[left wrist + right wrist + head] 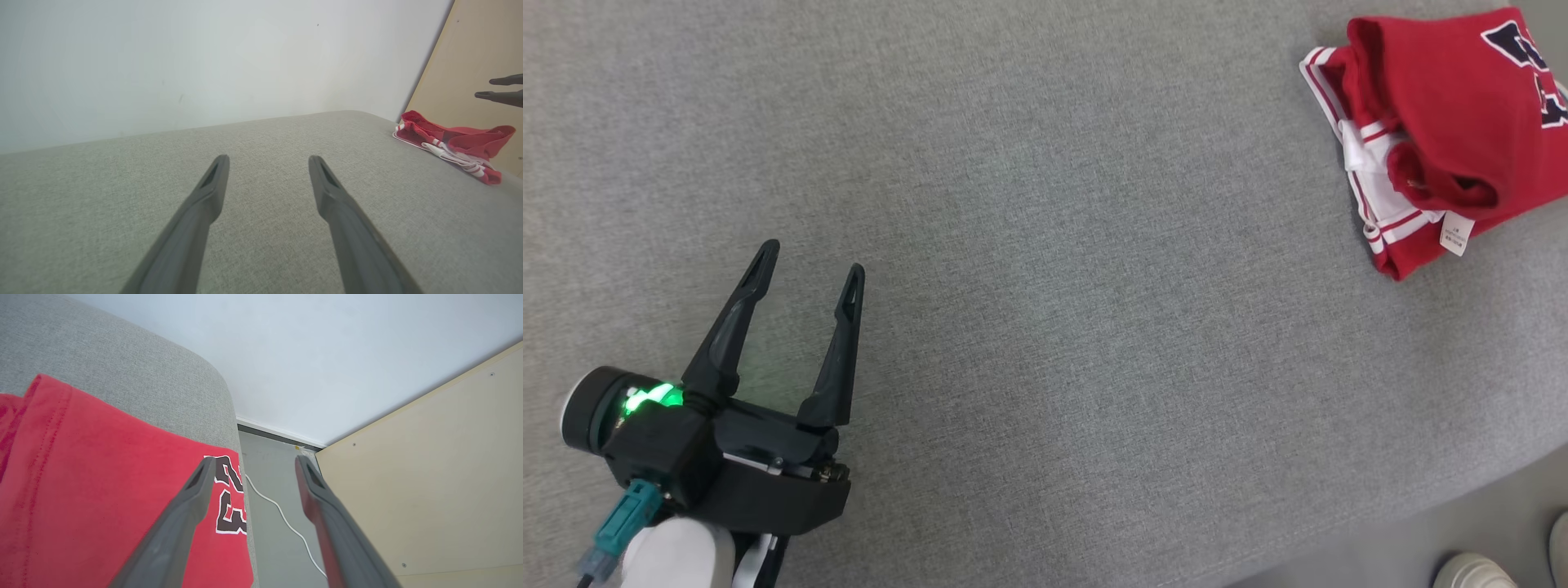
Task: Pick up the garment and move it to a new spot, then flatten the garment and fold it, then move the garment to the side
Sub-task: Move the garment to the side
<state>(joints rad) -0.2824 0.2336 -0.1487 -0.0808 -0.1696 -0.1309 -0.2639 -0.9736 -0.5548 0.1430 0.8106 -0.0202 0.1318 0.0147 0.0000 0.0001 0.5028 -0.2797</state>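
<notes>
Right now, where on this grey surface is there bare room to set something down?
The grey surface is bare from the left gripper to the folded red garment. Only the far right corner is crowded: the garment lies there, with the open right gripper above its edge.

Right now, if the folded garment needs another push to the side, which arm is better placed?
Right, probably. The right end effector hangs open at the garment's printed edge; the left end effector sits open far across the grey surface.

plain indoor room: grey cushion (1045,245), white wall (163,61)
</notes>
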